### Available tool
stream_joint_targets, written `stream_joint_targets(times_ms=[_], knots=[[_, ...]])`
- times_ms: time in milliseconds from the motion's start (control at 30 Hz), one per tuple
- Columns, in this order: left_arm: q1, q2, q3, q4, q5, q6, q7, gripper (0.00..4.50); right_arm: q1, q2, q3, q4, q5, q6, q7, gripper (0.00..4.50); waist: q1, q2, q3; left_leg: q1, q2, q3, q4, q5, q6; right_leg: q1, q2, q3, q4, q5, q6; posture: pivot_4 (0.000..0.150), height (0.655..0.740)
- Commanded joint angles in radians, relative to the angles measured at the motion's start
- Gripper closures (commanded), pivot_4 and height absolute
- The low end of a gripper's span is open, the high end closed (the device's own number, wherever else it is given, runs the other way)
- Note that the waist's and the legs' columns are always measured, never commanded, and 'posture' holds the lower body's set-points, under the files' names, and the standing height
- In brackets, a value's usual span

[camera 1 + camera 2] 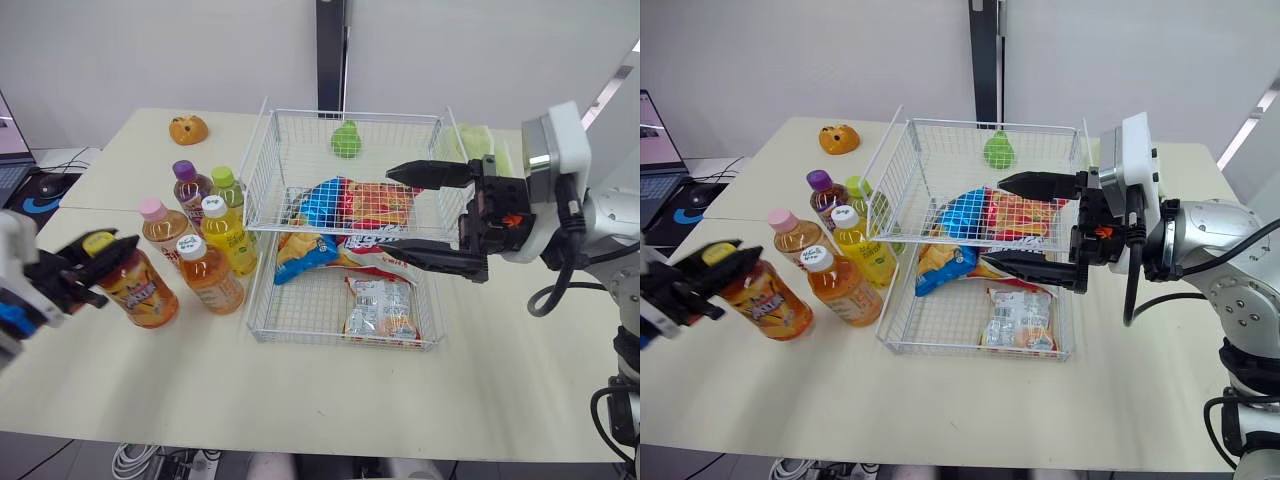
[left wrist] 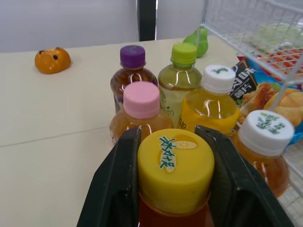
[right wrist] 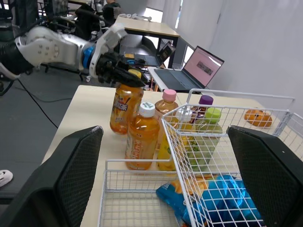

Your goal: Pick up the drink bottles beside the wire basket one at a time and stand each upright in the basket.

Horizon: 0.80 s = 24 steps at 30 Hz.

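Snugly within left gripper (image 2: 169, 134): yellow-capped bottle (image 1: 141, 291)

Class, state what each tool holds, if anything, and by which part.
The left tool grips the yellow-capped bottle by its cap. The right tool is open over the basket and holds nothing.

A plain white wall (image 1: 150, 50) stands behind the table across the upper part of the head views. It is split at upper centre by a dark vertical post (image 1: 331, 50). A slanted metal strip (image 1: 615, 85) crosses the upper right corner. The pale cream table (image 1: 300, 400) spans the frame, with a thin seam (image 2: 57, 136) running across its left part. At the left edge an open laptop (image 1: 652, 135) sits by a mouse (image 1: 50, 185) on a blue pad. Coiled cables (image 1: 130, 460) lie at the bottom left. The right wrist view shows a dark grey floor (image 3: 28, 123) and another desk (image 3: 147, 26) farther back. The light is even.
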Motion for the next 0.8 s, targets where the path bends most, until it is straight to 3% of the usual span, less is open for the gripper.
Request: stream_joint_targets(times_ms=[33, 133, 233, 333, 433, 567, 667, 800], knots=[[-0.075, 0.162, 0.195, 0.065, -0.146, 0.135, -0.099, 3.13, -0.027, 0.02, -0.002, 0.02, -0.022, -0.036, 0.013, 0.0, 0.0, 0.0, 0.0, 0.0, 0.0, 0.0, 0.0, 0.0, 0.0, 0.0, 0.0, 0.0, 0.0, 0.0, 0.0, 0.15, 0.74], [-0.172, 0.277, 0.212, 0.147, -0.199, 0.206, -0.144, 3.13, -0.033, 0.038, -0.001, 0.034, -0.021, -0.037, 0.014, 0.0, 0.002, 0.001, 0.001, -0.001, 0.0, 0.0, 0.0, 0.002, -0.003, 0.0, 0.0, -0.001, 0.0, 0.0, 0.0, 0.15, 0.74], [-0.33, 0.397, 0.123, 0.259, -0.245, 0.198, -0.175, 3.13, -0.032, 0.05, -0.003, 0.032, -0.009, -0.026, 0.004, 0.0, 0.005, 0.002, 0.001, -0.001, 0.0, 0.0, 0.0, 0.002, -0.003, 0.0, 0.0, -0.001, -0.001, 0.0, 0.0, 0.15, 0.74], [-0.507, 0.476, -0.042, 0.34, -0.287, 0.145, -0.185, 3.13, -0.025, 0.055, -0.014, 0.016, -0.006, -0.02, -0.023, 0.0, 0.005, 0.002, 0.002, -0.001, -0.001, 0.0, -0.001, 0.002, -0.003, 0.0, 0.0, -0.001, -0.001, 0.0, 0.0, 0.15, 0.74], [-0.789, 0.487, -0.294, 0.411, -0.316, 0.081, -0.188, 3.13, -0.007, 0.05, -0.033, -0.013, 0.006, -0.004, -0.062, 0.0, 0.01, 0.002, 0.002, -0.002, -0.001, 0.0, 0.0, 0.002, -0.003, 0.0, 0.0, -0.001, -0.001, 0.0, 0.0, 0.15, 0.74], [-1.341, 0.261, -0.641, 0.562, -0.157, 0.077, -0.251, 3.13, 0.049, 0.03, -0.077, -0.087, 0.013, 0.018, -0.138, 0.0, 0.034, 0.001, 0.002, -0.007, -0.001, -0.002, 0.002, 0.002, -0.004, -0.002, 0.001, -0.002, -0.001, 0.0, 0.0, 0.15, 0.74], [-1.552, 0.112, -0.755, 0.699, -0.041, 0.066, -0.33, 3.13, 0.084, 0.016, -0.109, -0.137, 0.027, 0.038, -0.2, 0.0, 0.037, 0.002, 0.003, -0.013, -0.001, -0.005, 0.009, 0.002, -0.004, -0.004, 0.004, 0.002, 0.0, 0.0, 0.0, 0.15, 0.74], [-1.691, -0.088, -0.861, 0.847, 0.106, -0.028, -0.469, 3.13, 0.147, -0.015, -0.174, -0.219, 0.073, 0.071, -0.296, 0.0, 0.035, 0.003, 0.003, -0.015, -0.001, -0.006, 0.015, 0.001, -0.003, -0.005, 0.004, 0.001, 0.002, -0.001, 0.001, 0.15, 0.74]])
